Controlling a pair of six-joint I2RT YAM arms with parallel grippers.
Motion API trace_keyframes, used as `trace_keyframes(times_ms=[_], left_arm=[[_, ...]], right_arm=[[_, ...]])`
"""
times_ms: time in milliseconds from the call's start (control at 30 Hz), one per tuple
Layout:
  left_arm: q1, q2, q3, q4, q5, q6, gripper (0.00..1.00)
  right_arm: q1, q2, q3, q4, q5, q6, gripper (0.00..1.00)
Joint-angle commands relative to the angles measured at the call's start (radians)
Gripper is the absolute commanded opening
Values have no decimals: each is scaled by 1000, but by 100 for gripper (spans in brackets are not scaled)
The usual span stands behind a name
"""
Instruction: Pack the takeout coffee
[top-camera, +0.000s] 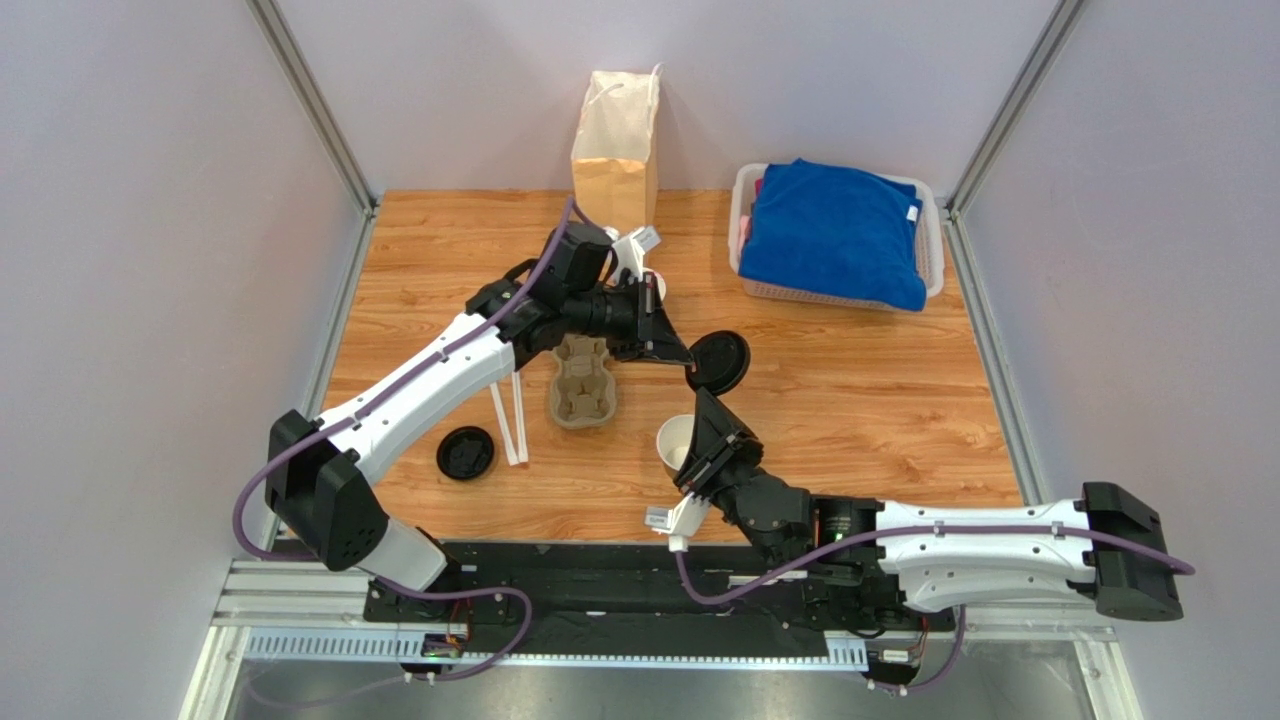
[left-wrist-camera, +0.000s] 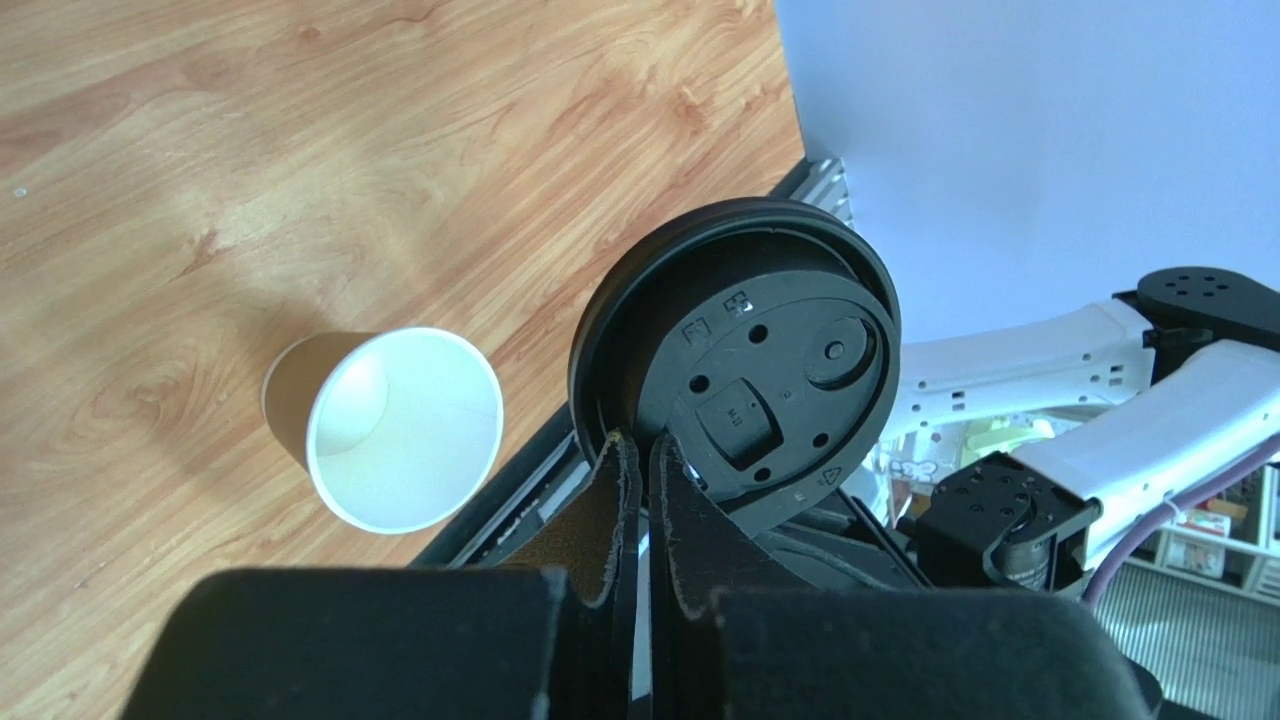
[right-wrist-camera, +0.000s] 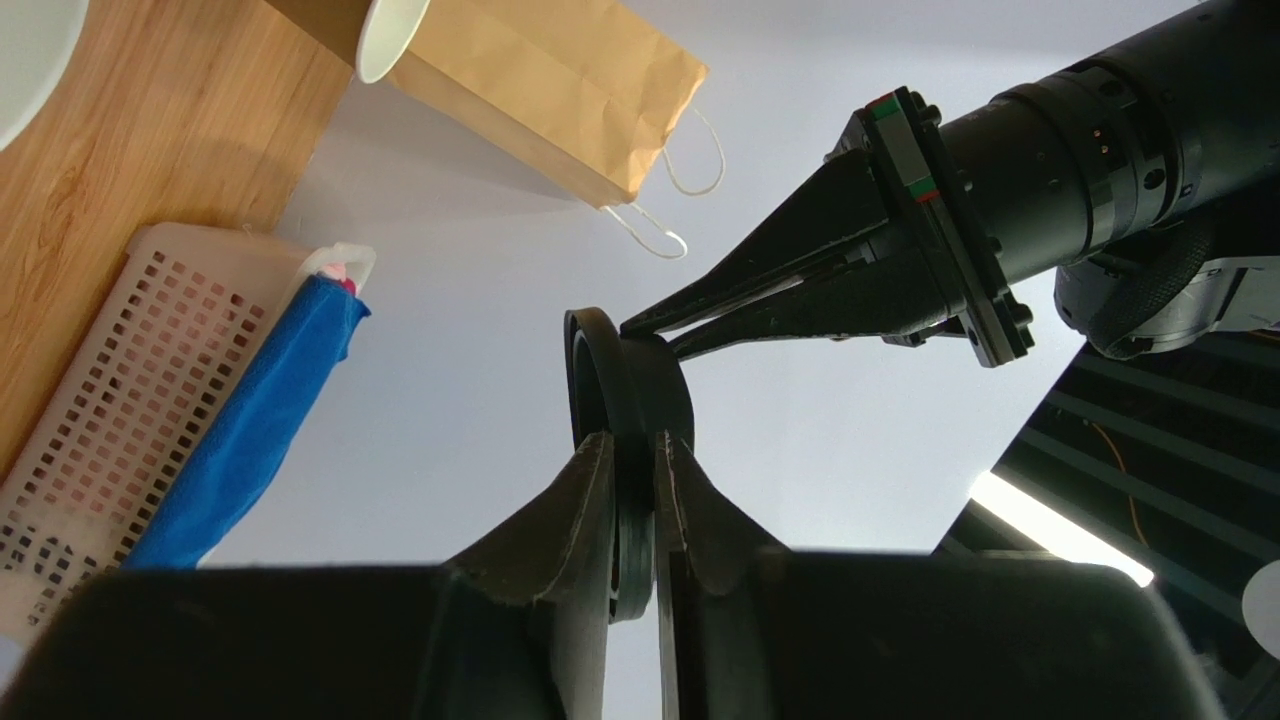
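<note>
A round black lid (top-camera: 721, 360) hangs in the air above the table's middle, gripped from two sides. My left gripper (left-wrist-camera: 646, 443) is shut on its rim, and the lid's underside (left-wrist-camera: 751, 375) faces that camera. My right gripper (right-wrist-camera: 631, 438) pinches the opposite edge of the lid (right-wrist-camera: 624, 375) from below, its fingers close against it. The left gripper (right-wrist-camera: 646, 333) comes in from the right in that view. An open brown paper cup (top-camera: 676, 443) with a white inside stands by my right gripper (top-camera: 720, 428), also seen in the left wrist view (left-wrist-camera: 403, 428). The takeout coffee is in view.
A cardboard cup carrier (top-camera: 583, 383) lies under the left arm, with white sticks (top-camera: 511, 420) and a second black lid (top-camera: 466, 453) to its left. A paper bag (top-camera: 616, 143) stands at the back. A white basket (top-camera: 748, 225) with blue cloth is at the back right. Another open cup (right-wrist-camera: 394, 23) stands near the bag.
</note>
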Motion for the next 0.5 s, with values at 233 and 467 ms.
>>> trace_keyframes(times_ms=[233, 467], left_arm=[[13, -32, 79, -126, -91, 354, 0], [12, -58, 127, -258, -223, 713, 0]], right_arm=[[127, -47, 211, -565, 117, 503, 74], [109, -165, 435, -868, -74, 1079, 96]])
